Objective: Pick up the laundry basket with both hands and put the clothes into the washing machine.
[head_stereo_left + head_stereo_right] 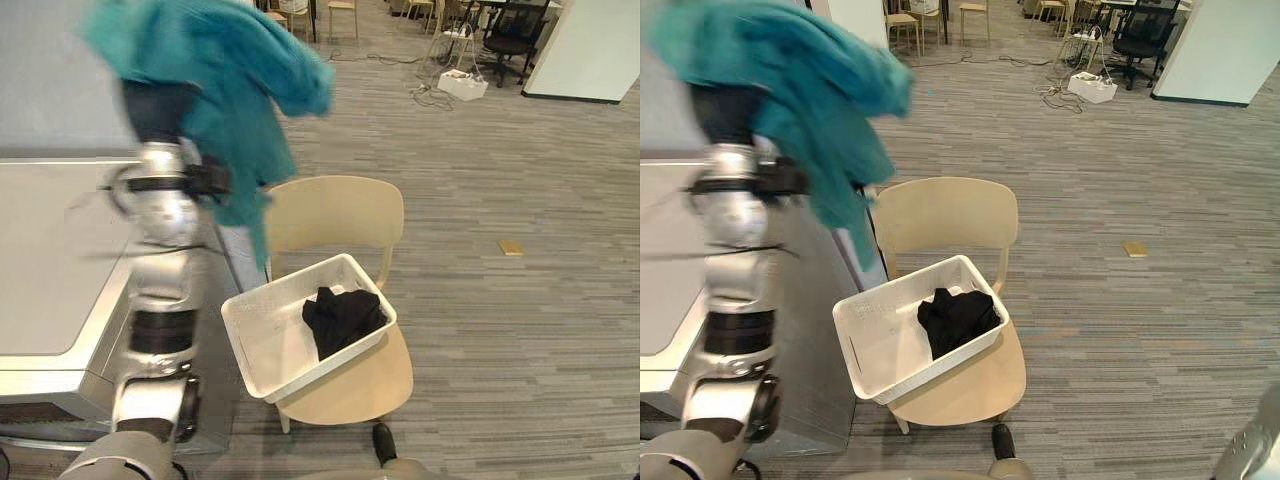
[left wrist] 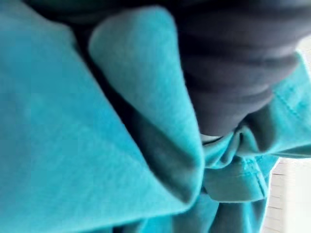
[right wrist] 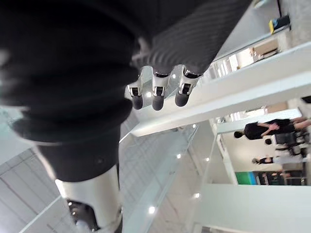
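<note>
Fingers on the left hand (image 2: 228, 68) are buried in the teal garment (image 1: 230, 90), so I honestly can't tell how they're set or how they've got hold of it. That arm is raised high, up by the washing machine (image 1: 50, 260), which is the grey flat-topped box on the robot's left. The teal cloth is draped over the hand and hangs down in front of the chair's backrest, between the machine and the chair (image 1: 335, 215).

Over on the other side, the right hand (image 3: 160, 58) has its fingers (image 3: 156, 99) loose and fairly straight with nothing in them, and there are lights, glass panels and a few people in view past them.

The white laundry basket (image 1: 255, 340) sits on the seat of the light wooden chair, turned at an angle, and neither hand is touching it. A black garment (image 1: 340, 318) lies bunched in the end of the basket farthest from the machine.

Further back on the grey plank floor (image 1: 520, 330) there's a small tan scrap (image 1: 511, 247), a white box with cables (image 1: 462, 85) and a black office chair (image 1: 510, 40).
</note>
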Robot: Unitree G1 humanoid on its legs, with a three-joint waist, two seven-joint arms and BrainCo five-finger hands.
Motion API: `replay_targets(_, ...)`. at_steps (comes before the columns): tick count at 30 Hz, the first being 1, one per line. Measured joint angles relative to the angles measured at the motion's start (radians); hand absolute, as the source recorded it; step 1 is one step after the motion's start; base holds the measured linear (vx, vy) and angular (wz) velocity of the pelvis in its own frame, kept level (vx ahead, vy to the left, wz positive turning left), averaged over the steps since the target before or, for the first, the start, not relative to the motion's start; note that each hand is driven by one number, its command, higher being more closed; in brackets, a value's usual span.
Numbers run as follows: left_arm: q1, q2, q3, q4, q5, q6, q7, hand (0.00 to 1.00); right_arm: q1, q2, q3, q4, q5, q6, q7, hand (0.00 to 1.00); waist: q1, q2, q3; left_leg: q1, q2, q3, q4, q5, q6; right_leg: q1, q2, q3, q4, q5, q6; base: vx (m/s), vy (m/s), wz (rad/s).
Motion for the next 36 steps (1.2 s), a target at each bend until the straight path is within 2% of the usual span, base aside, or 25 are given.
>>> replay_targets(3, 0.099, 0.062, 0.137, -0.143, 0.012, -0.034, 0.015, 1.00, 0.081, 0.089, -0.020, 0.013, 0.013, 0.000, 0.021, 0.00, 0.020, 0.015, -0.008, 0.007, -0.001, -0.001, -0.001, 0.000, 0.000, 0.004, -0.003, -0.003, 0.011, -0.011, 0.003, -0.01, -0.022, 0.06)
replay_targets(5, 0.247, 0.094, 0.292, -0.266, 0.045, -0.070, 0.026, 1.00, 0.150, 0.177, -0.027, 0.045, 0.031, 0.000, 0.045, 0.00, 0.023, 0.033, -0.016, 0.006, -0.001, -0.017, -0.003, 0.000, 0.000, 0.017, -0.009, -0.025, 0.011, -0.024, 0.001, -0.02, -0.024, 0.23)
replay_targets(6, 0.286, 0.095, 0.333, -0.291, 0.049, -0.077, 0.032, 1.00, 0.166, 0.200, -0.029, 0.054, 0.034, 0.000, 0.052, 0.00, 0.024, 0.037, -0.020, 0.005, -0.001, -0.019, -0.004, -0.001, 0.001, 0.017, -0.009, -0.027, 0.011, -0.026, 0.000, -0.02, -0.020, 0.20)
replay_targets(9, 0.488, 0.071, 0.561, -0.369, 0.081, -0.108, 0.059, 1.00, 0.238, 0.307, -0.022, 0.113, 0.052, 0.000, 0.072, 0.00, 0.047, 0.056, -0.029, -0.002, -0.001, -0.028, -0.007, -0.001, 0.004, 0.019, -0.012, -0.039, 0.010, -0.027, 0.000, -0.02, -0.023, 0.13)
replay_targets(10, 0.590, 0.012, 0.649, -0.382, 0.081, -0.117, 0.061, 1.00, 0.274, 0.331, -0.009, 0.152, 0.075, 0.001, 0.095, 0.00, 0.057, 0.068, -0.031, -0.002, -0.002, -0.034, -0.007, -0.001, 0.005, 0.031, -0.017, -0.050, 0.005, -0.028, 0.000, -0.02, -0.021, 0.15)
replay_targets(11, 0.597, 0.007, 0.655, -0.382, 0.081, -0.117, 0.062, 1.00, 0.276, 0.334, -0.008, 0.154, 0.078, 0.001, 0.097, 0.00, 0.059, 0.069, -0.031, -0.002, -0.001, -0.035, -0.006, -0.002, 0.006, 0.032, -0.017, -0.051, 0.005, -0.028, 0.001, -0.02, -0.013, 0.21)
replay_targets(13, 0.736, -0.131, 0.729, -0.383, 0.083, -0.117, 0.083, 1.00, 0.328, 0.353, 0.023, 0.239, 0.119, 0.002, 0.128, 0.00, 0.082, 0.079, -0.033, -0.001, -0.002, -0.044, -0.002, -0.005, 0.012, 0.047, -0.023, -0.065, 0.004, -0.030, 0.002, -0.02, -0.010, 0.19)
replay_targets(14, 0.764, -0.166, 0.736, -0.383, 0.085, -0.116, 0.087, 1.00, 0.335, 0.355, 0.034, 0.260, 0.121, 0.003, 0.131, 0.00, 0.084, 0.081, -0.031, -0.001, -0.001, -0.049, -0.002, -0.006, 0.013, 0.051, -0.024, -0.071, 0.003, -0.031, 0.002, -0.03, -0.013, 0.18)
replay_targets(16, 0.868, -0.308, 0.746, -0.380, 0.090, -0.110, 0.100, 1.00, 0.355, 0.358, 0.106, 0.335, 0.162, 0.015, 0.167, 0.00, 0.095, 0.085, -0.023, -0.001, 0.001, -0.053, -0.001, -0.011, 0.022, 0.060, -0.025, -0.080, 0.004, -0.040, 0.007, -0.03, -0.019, 0.12)
replay_targets(19, 0.933, -0.437, 0.736, -0.342, 0.110, -0.092, 0.122, 1.00, 0.364, 0.358, 0.182, 0.407, 0.192, 0.032, 0.207, 0.00, 0.111, 0.083, -0.019, -0.001, 0.004, -0.058, -0.001, -0.011, 0.023, 0.066, -0.025, -0.089, 0.004, -0.041, 0.007, -0.02, -0.018, 0.08)
replay_targets(22, 0.964, -0.496, 0.675, -0.196, 0.115, -0.067, 0.140, 1.00, 0.366, 0.356, 0.228, 0.486, 0.229, 0.046, 0.239, 0.00, 0.135, 0.085, -0.019, -0.001, 0.007, -0.067, -0.002, -0.011, 0.022, 0.075, -0.025, -0.103, 0.004, -0.044, 0.007, 0.00, -0.013, 0.12)
replay_targets(23, 0.972, -0.521, 0.646, -0.091, 0.115, -0.051, 0.140, 1.00, 0.363, 0.355, 0.242, 0.524, 0.229, 0.053, 0.246, 0.00, 0.135, 0.087, -0.020, -0.001, 0.008, -0.074, -0.002, -0.009, 0.018, 0.080, -0.026, -0.110, 0.005, -0.047, 0.009, 0.00, -0.008, 0.12)
replay_targets(24, 0.974, -0.524, 0.638, -0.067, 0.115, -0.047, 0.139, 1.00, 0.362, 0.354, 0.245, 0.533, 0.229, 0.054, 0.249, 0.00, 0.135, 0.087, -0.020, -0.001, 0.008, -0.075, -0.002, -0.008, 0.018, 0.080, -0.026, -0.111, 0.005, -0.047, 0.008, 0.01, -0.001, 0.12)
replay_targets(26, 0.976, -0.532, 0.572, 0.175, 0.109, -0.018, 0.108, 1.00, 0.337, 0.344, 0.269, 0.657, 0.236, 0.061, 0.253, 0.00, 0.133, 0.082, -0.021, -0.001, 0.010, -0.081, -0.001, -0.008, 0.018, 0.085, -0.026, -0.119, 0.006, -0.049, 0.006, 0.02, 0.005, 0.07)
replay_targets(28, 0.967, -0.531, 0.551, 0.301, 0.109, -0.004, 0.091, 1.00, 0.318, 0.334, 0.280, 0.733, 0.237, 0.062, 0.253, 0.00, 0.133, 0.080, -0.021, 0.000, 0.010, -0.081, 0.000, -0.008, 0.018, 0.085, -0.026, -0.119, 0.008, -0.048, 0.007, 0.02, 0.007, 0.03)
replay_targets(29, 0.942, -0.537, 0.535, 0.445, 0.109, 0.001, 0.081, 1.00, 0.298, 0.325, 0.294, 0.816, 0.240, 0.062, 0.253, 0.00, 0.132, 0.071, -0.023, 0.001, 0.010, -0.081, 0.000, -0.008, 0.018, 0.088, -0.027, -0.123, 0.008, -0.047, 0.009, 0.00, 0.000, 0.00)
replay_targets(30, 0.920, -0.536, 0.514, 0.586, 0.108, 0.014, 0.069, 1.00, 0.280, 0.316, 0.309, 0.907, 0.248, 0.064, 0.253, 0.00, 0.133, 0.073, -0.018, 0.004, 0.010, -0.079, 0.001, -0.008, 0.018, 0.089, -0.027, -0.123, 0.007, -0.047, 0.010, 0.00, 0.000, 0.00)
replay_targets(31, 0.905, -0.535, 0.508, 0.687, 0.106, 0.026, 0.049, 1.00, 0.259, 0.309, 0.316, 0.976, 0.249, 0.068, 0.255, 0.00, 0.132, 0.060, -0.021, 0.009, 0.010, -0.076, -0.001, -0.008, 0.018, 0.093, -0.027, -0.122, 0.006, -0.048, 0.010, 0.00, 0.000, 0.00)
replay_targets(32, 0.891, -0.535, 0.506, 0.757, 0.105, 0.033, 0.040, 1.00, 0.242, 0.305, 0.316, 1.025, 0.249, 0.069, 0.256, 0.00, 0.131, 0.066, -0.014, 0.014, 0.010, -0.074, -0.002, -0.008, 0.018, 0.100, -0.027, -0.122, 0.001, -0.048, 0.010, 0.00, 0.000, 0.00)
replay_targets(33, 0.868, -0.534, 0.500, 0.893, 0.099, 0.044, 0.024, 1.00, 0.212, 0.299, 0.307, 1.122, 0.249, 0.073, 0.256, 0.00, 0.131, 0.058, -0.012, 0.020, 0.010, -0.067, -0.003, -0.008, 0.018, 0.106, -0.027, -0.122, -0.001, -0.048, 0.010, 0.01, 0.005, -0.09)
replay_targets(36, 0.835, -0.527, 0.498, 1.138, 0.098, 0.088, -0.035, 1.00, 0.152, 0.298, 0.290, 1.307, 0.221, 0.114, 0.259, 0.00, 0.131, 0.045, -0.004, 0.035, 0.009, -0.045, -0.019, -0.011, 0.021, 0.103, -0.024, -0.105, -0.005, -0.048, 0.010, -0.01, 0.000, -0.14)
